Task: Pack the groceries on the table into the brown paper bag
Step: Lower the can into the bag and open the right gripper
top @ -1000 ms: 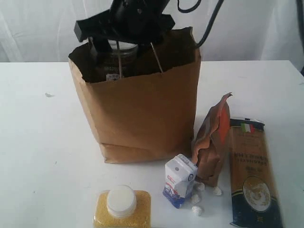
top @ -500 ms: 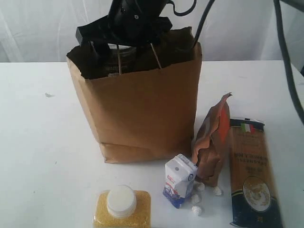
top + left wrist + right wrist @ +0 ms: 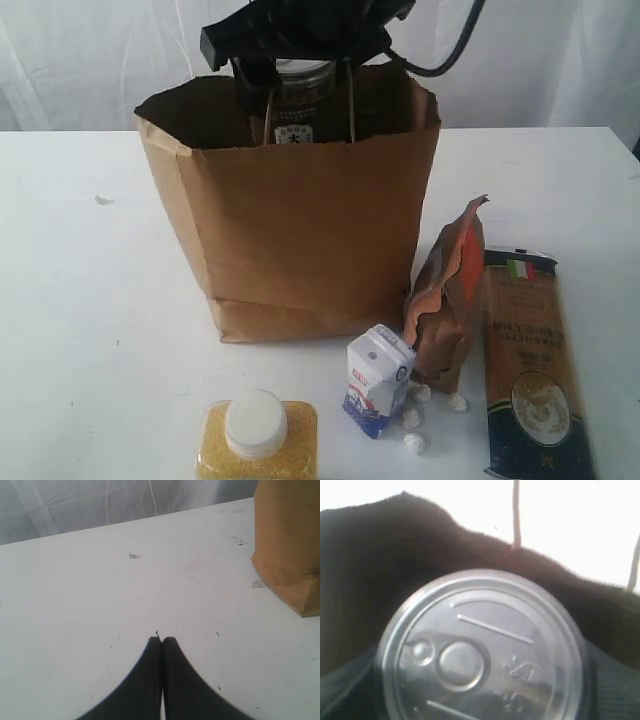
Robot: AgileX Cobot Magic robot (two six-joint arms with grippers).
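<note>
- Dark pull-tab can (image 3: 297, 110) hanging in the mouth of the brown paper bag (image 3: 300, 230), pinched between the spread fingers of the right gripper (image 3: 296, 60) (lid just above the rim).
- Best lowered straight down, clear of the cord handles (image 3: 351, 100), and released only near the bag's floor.
- Left gripper (image 3: 162, 642) over bare table (image 3: 90, 300) left of the bag, fingers pressed together, holding nothing.
- Open room on the left; right and near sides crowded by brown-orange pouch (image 3: 450, 290), small white-blue carton (image 3: 378, 380), long brown-blue spaghetti pack (image 3: 530, 380) and yellow white-capped bottle (image 3: 257, 440).
</note>
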